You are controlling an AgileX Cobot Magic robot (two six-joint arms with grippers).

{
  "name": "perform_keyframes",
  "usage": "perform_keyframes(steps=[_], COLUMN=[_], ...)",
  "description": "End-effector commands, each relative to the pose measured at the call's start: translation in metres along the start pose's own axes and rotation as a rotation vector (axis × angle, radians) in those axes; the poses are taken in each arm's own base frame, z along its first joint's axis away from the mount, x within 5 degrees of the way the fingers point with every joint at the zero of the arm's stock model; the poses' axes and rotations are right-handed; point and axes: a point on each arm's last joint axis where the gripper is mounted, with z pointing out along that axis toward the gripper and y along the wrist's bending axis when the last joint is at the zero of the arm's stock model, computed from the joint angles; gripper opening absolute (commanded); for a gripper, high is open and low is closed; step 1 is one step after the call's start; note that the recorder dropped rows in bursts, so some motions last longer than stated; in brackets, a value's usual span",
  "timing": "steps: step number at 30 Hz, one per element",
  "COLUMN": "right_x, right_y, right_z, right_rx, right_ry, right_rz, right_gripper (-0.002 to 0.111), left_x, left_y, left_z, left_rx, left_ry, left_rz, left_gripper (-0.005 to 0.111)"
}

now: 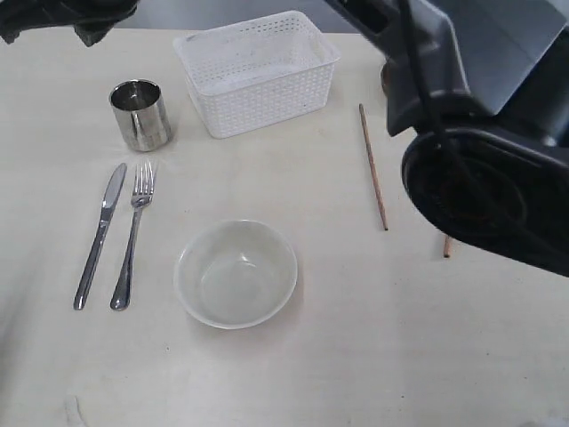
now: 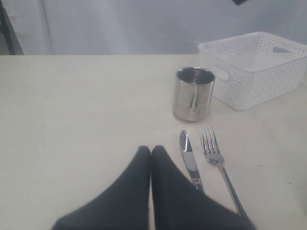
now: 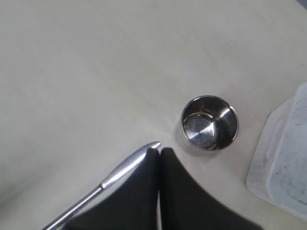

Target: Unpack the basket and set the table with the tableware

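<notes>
Jaws on both arms are pressed together with nothing between them. The left gripper [image 2: 150, 149] is held well above the counter [image 1: 356, 356], pointing toward the steel cup [image 1: 140, 114], which stands upright with its mouth up. Just in front of the cup, the knife [image 1: 100, 236] and fork [image 1: 133, 233] lie side by side, close and nearly parallel but not touching, blade and tines toward the cup. The white basket [image 1: 258, 71] sits at the far side of the counter, near the cup on its right and apart from it. The white bowl [image 1: 236, 273] rests upright to the right of the fork, well clear of the basket. Further right, one chopstick [image 1: 373, 166] lies flat, running lengthwise away from the near edge. Only the end of a second chopstick [image 1: 446, 247] shows, the rest being hidden under the dark housing of the right arm [image 1: 480, 151]. The right gripper [image 3: 159, 149] looks down on the cup's open mouth, with the knife's blade tip showing just beside its fingertips and a corner of the basket nearby.
</notes>
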Motion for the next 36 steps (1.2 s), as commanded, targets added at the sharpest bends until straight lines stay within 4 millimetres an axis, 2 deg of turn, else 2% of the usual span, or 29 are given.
perform_keyframes(steps=[1, 7, 12, 15, 20, 21, 22, 23, 25, 28, 33, 36], right_x=[-0.011, -0.022, -0.017, -0.004, 0.029, 0.037, 0.046, 0.052, 0.069, 0.091, 0.125, 0.139], right_y=[0.001, 0.007, 0.013, 0.012, -0.003, -0.003, -0.003, -0.003, -0.006, -0.015, -0.047, -0.074], right_z=[-0.041, -0.110, -0.153, -0.172, -0.190, -0.202, -0.203, -0.213, -0.220, -0.220, -0.197, -0.182], right_rx=[-0.028, -0.081, -0.155, -0.145, 0.009, 0.016, 0.016, 0.020, 0.057, 0.165, 0.508, 0.628], right_ry=[-0.081, -0.212, -0.238, -0.222, -0.255, -0.313, -0.329, -0.387, -0.448, -0.465, -0.286, -0.203], right_rz=[-0.049, -0.057, -0.027, -0.025, -0.060, -0.058, -0.059, -0.061, -0.087, -0.107, -0.026, 0.063], right_gripper=[-0.001, -0.001, -0.001, -0.001, -0.001, -0.001, -0.001, -0.001, -0.001, -0.001, -0.001, -0.001], left_x=[0.000, 0.000, 0.000, 0.000, 0.000, 0.000, 0.000, 0.000, 0.000, 0.000, 0.000, 0.000], left_y=[0.000, 0.000, 0.000, 0.000, 0.000, 0.000, 0.000, 0.000, 0.000, 0.000, 0.000, 0.000], left_z=[0.000, 0.000, 0.000, 0.000, 0.000, 0.000, 0.000, 0.000, 0.000, 0.000, 0.000, 0.000], left_rx=[-0.004, -0.004, -0.004, -0.004, -0.004, -0.004, -0.004, -0.004, -0.004, -0.004, -0.004, -0.004], left_ry=[-0.010, -0.010, -0.010, -0.010, -0.010, -0.010, -0.010, -0.010, -0.010, -0.010, -0.010, -0.010], left_rz=[0.004, 0.004, 0.004, 0.004, 0.004, 0.004, 0.004, 0.004, 0.004, 0.004, 0.004, 0.004], left_gripper=[0.000, 0.000, 0.000, 0.000, 0.000, 0.000, 0.000, 0.000, 0.000, 0.000, 0.000, 0.000])
